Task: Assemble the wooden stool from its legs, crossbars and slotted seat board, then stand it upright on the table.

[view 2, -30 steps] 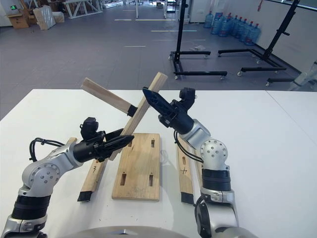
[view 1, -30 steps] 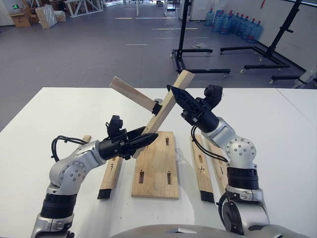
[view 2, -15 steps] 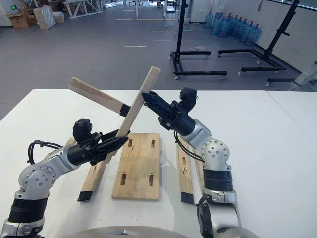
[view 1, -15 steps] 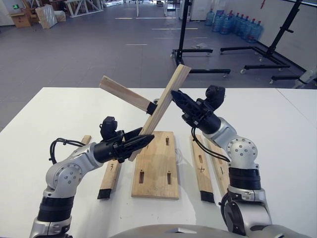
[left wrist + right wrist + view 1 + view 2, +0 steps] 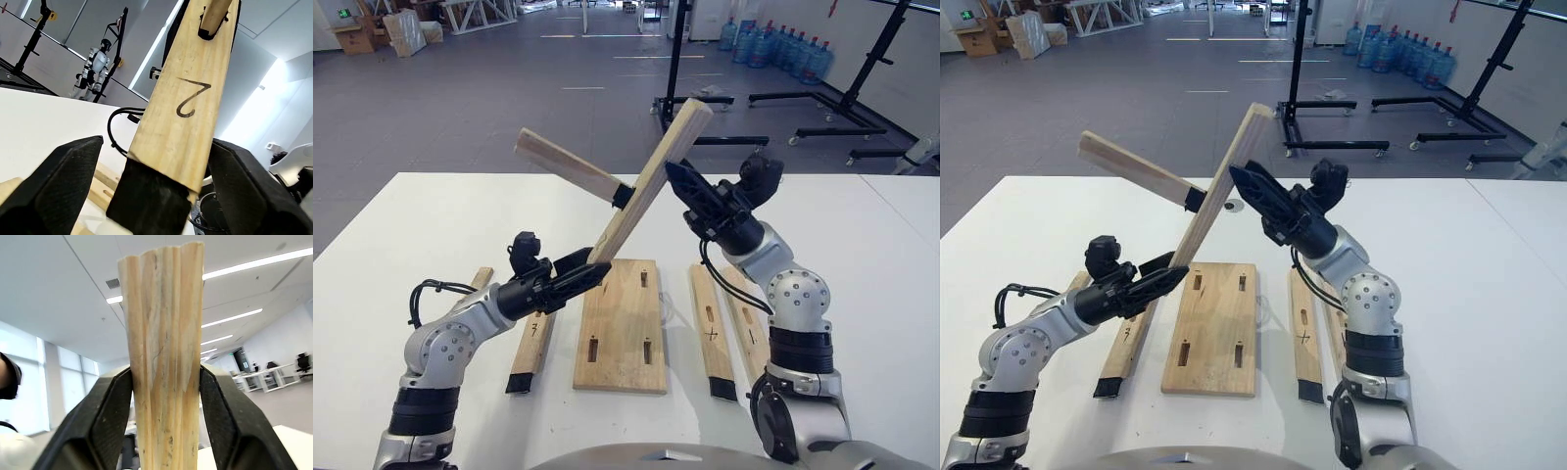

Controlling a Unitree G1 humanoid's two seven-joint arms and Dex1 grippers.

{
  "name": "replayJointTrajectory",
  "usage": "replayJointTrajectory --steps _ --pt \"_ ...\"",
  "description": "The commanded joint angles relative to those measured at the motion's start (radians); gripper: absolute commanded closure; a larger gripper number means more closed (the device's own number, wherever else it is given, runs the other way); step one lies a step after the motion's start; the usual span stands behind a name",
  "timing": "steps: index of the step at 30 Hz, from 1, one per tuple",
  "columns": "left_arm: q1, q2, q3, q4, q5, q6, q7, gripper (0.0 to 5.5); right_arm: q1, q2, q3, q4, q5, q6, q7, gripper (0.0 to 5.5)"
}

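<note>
The right gripper (image 5: 674,176) clamps the leg (image 5: 626,220) near its top and has raised it, lifting the crossbar (image 5: 570,166) beyond. The left gripper (image 5: 592,274) straddles the leg's capped foot, fingers spread. Below both lies the seat board (image 5: 622,328), so slotting the leg in looks close.

The raised leg (image 5: 651,181) is pale, straight-grained wood with a black foot cap and a dark hand-drawn mark on its face. The crossbar (image 5: 568,166) is the same pale wood, black where it meets the leg. The board (image 5: 622,328) is light tan with dark slots. The lying legs (image 5: 713,338) are pale with black caps and dark pen marks. The left tool (image 5: 592,274) and right tool (image 5: 677,176) are matte black. The surface (image 5: 431,225) is white, the floor (image 5: 460,108) grey, the bottles (image 5: 783,44) blue.
</note>
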State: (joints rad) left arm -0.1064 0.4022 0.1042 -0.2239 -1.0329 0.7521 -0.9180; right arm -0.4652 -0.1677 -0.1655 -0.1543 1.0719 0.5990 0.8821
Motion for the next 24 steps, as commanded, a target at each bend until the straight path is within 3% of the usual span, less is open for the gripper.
replayJointTrajectory --steps 1,9,15,24 --pt "0.043 0.026 0.055 0.013 0.030 -0.028 0.021 1.09 -0.064 -0.062 -0.008 0.062 -0.123 -0.101 0.028 3.45" --pt "0.074 0.017 0.084 0.031 0.076 -0.073 0.030 0.10 -0.048 -0.183 0.044 0.207 -0.354 -0.270 0.167 3.45" --pt "0.058 0.005 0.086 0.049 0.086 -0.092 0.031 0.10 -0.047 -0.199 0.093 0.363 -0.482 -0.418 0.286 3.45" --pt "0.052 0.008 0.095 0.054 0.088 -0.100 0.026 0.10 -0.080 -0.179 0.070 0.468 -0.435 -0.429 0.431 3.45"
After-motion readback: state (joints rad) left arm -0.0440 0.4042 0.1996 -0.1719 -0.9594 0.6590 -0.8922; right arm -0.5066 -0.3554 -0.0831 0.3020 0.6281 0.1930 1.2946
